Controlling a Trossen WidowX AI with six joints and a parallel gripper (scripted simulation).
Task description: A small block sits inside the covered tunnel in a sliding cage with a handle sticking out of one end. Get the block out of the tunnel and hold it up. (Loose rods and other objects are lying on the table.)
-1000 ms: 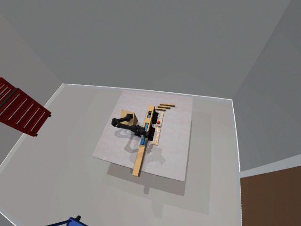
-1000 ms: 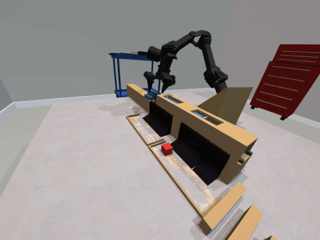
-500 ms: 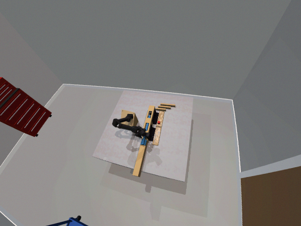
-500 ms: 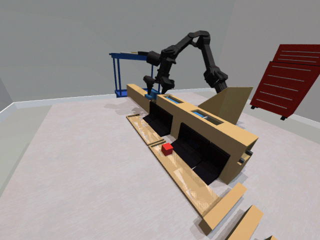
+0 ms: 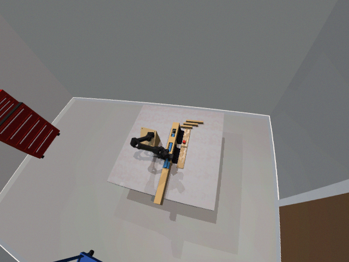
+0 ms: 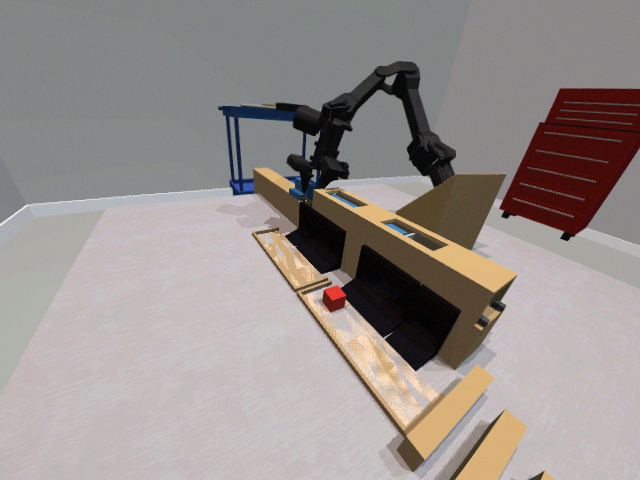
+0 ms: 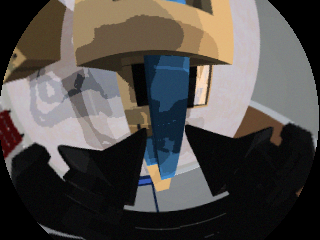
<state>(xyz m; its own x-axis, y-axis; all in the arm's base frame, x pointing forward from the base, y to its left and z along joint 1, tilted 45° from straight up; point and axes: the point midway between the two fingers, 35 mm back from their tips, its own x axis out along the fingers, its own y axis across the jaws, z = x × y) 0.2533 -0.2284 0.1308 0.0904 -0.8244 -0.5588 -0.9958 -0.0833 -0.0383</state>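
The tool (image 5: 167, 160) (image 6: 313, 187) (image 7: 166, 130) is partly spread astride the blue handle (image 5: 166, 164) (image 6: 298, 193) (image 7: 169, 110), pinching nothing! The red block (image 5: 184, 141) (image 6: 334, 298) sits outside the tunnel (image 5: 175, 125) (image 6: 485, 268) (image 7: 150, 35), on the tray (image 5: 180, 166) (image 6: 356, 373); an off-centre squeeze could skew the handle and jam the cage.

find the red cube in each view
top: right of the tunnel, just right of picture centre, a tiny red cube
exterior: just below and right of picture centre, on the tray beside the tunnel
wrist: not in view
shared landmark: the tunnel, in all three
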